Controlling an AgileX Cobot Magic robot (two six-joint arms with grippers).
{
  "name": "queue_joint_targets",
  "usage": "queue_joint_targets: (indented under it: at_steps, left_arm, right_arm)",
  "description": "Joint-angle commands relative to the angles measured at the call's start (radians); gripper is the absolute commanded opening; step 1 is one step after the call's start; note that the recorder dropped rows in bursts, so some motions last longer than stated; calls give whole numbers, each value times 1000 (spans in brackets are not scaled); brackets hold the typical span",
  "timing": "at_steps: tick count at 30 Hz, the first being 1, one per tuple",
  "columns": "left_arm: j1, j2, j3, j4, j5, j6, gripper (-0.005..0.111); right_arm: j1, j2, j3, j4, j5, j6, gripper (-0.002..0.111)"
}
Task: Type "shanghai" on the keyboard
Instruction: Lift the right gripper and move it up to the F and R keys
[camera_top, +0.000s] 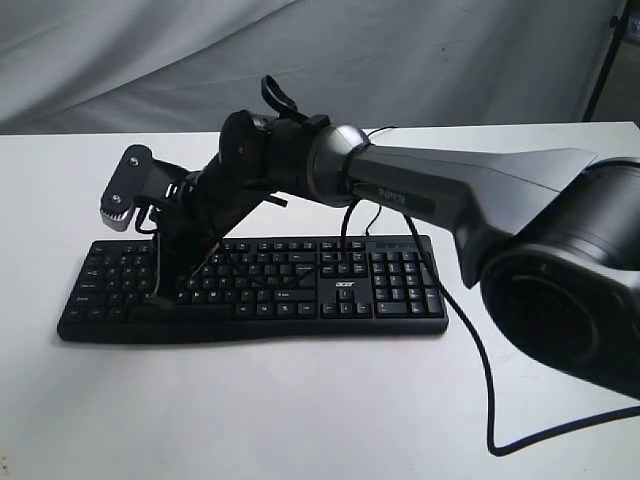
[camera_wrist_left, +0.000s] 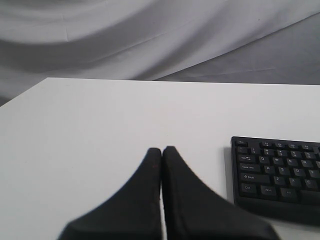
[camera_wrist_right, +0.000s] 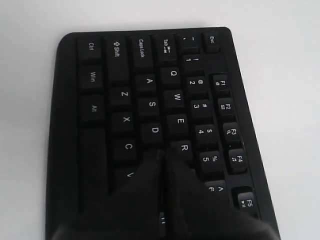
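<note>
Exterior view: keyboard (camera_top: 300, 292) lengthwise left-to-right, number pad (camera_top: 405, 285) rightward; right end effector (camera_wrist_right: 164, 152) closed.

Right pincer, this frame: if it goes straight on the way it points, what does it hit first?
The keyboard. The shut right pincer aims down at the letter keys, with its tips beside D and R. It would likely land on the key hidden beneath them. Whether it already touches cannot be judged.

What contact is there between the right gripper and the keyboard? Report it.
Cannot tell. In the right wrist view the shut right gripper overlaps the keyboard beside the D key, hiding any gap; the exterior view's angle settles nothing.
</note>
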Motion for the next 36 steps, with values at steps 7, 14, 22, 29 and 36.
queue_joint_targets:
  at_steps: [7,14,22,29,36]
  left_arm:
    - [2,-5,5,-1,-11,-2,1]
    - [2,-5,5,-1,-11,-2,1]
    - [2,-5,5,-1,-11,-2,1]
    - [2,-5,5,-1,-11,-2,1]
    - [2,-5,5,-1,-11,-2,1]
  right_arm:
    - [1,7,-4,-4,-17,4,0]
    - [1,26,-4,-4,-23,13,0]
    - [1,37,-4,-18,-37,17,0]
    - [1,49,-4,-25,-46,17,0]
    - [1,57,-4,-29,-44,17,0]
